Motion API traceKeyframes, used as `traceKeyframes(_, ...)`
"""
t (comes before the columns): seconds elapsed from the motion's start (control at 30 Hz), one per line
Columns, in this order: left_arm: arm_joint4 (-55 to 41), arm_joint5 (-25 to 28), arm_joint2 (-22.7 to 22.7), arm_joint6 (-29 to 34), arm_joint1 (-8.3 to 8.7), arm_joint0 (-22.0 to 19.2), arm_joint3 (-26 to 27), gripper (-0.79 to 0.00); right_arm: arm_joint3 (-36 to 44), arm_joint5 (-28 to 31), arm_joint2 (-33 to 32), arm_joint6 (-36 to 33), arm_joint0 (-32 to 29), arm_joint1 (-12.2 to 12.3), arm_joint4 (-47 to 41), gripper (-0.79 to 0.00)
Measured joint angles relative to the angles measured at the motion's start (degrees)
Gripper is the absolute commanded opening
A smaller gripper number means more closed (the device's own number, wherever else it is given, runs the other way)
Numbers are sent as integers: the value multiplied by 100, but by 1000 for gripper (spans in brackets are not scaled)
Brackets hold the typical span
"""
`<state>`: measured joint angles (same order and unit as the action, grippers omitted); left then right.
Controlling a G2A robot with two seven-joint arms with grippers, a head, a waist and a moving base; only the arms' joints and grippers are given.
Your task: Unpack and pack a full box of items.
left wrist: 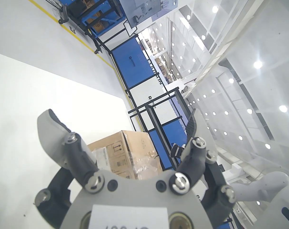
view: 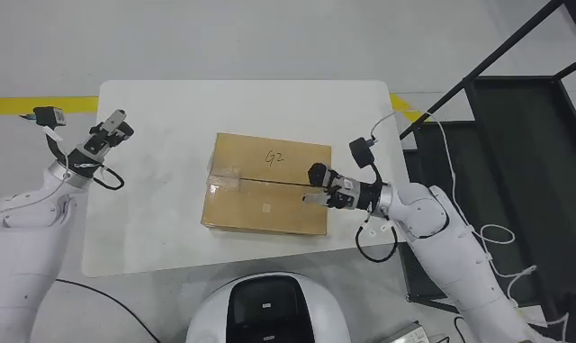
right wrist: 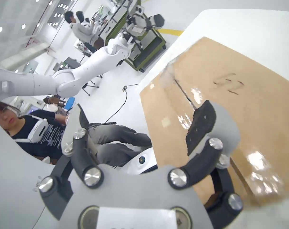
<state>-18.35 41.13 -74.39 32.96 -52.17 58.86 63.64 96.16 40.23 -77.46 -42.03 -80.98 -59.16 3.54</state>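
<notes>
Spread right gripper (view: 315, 187) hovers over the taped-shut brown cardboard box (view: 261, 203) on the white table (view: 162, 118); spread left gripper (view: 121, 125) well apart.

The box (view: 270, 185) is plain matt brown cardboard, its seam sealed with glossy clear tape (right wrist: 180, 120) that catches the light. The bench (view: 162, 208) is smooth matt white. The right gripper (right wrist: 142, 106) has fingers (right wrist: 202, 120) faced in rough black rubbery pads, held by shiny metal screws (right wrist: 179, 177).

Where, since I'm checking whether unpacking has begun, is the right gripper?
In the top view the right gripper sits open at the right end of the closed cardboard box, by its taped seam, on the white table.
</notes>
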Motion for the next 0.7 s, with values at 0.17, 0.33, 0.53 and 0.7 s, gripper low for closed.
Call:
traceKeyframes(0.17, 37, -22, 0, 45, -24, 2, -5, 0, -40, -317, -302, -487, -582, 99, -565, 0)
traceKeyframes(0.33, 72, -36, -31, 48, -43, 10, -26, 0, 122, -231, -344, -1252, -867, 178, -1162, 0)
traceKeyframes(0.53, 116, -53, -85, 64, -58, -1, -39, 0, 284, -341, -297, -2094, -1153, 262, -1894, 0)
traceKeyframes(0.7, 149, -65, -126, 76, -69, 8, -49, 0, 166, -700, 39, -2710, -1132, 282, -2195, 0)
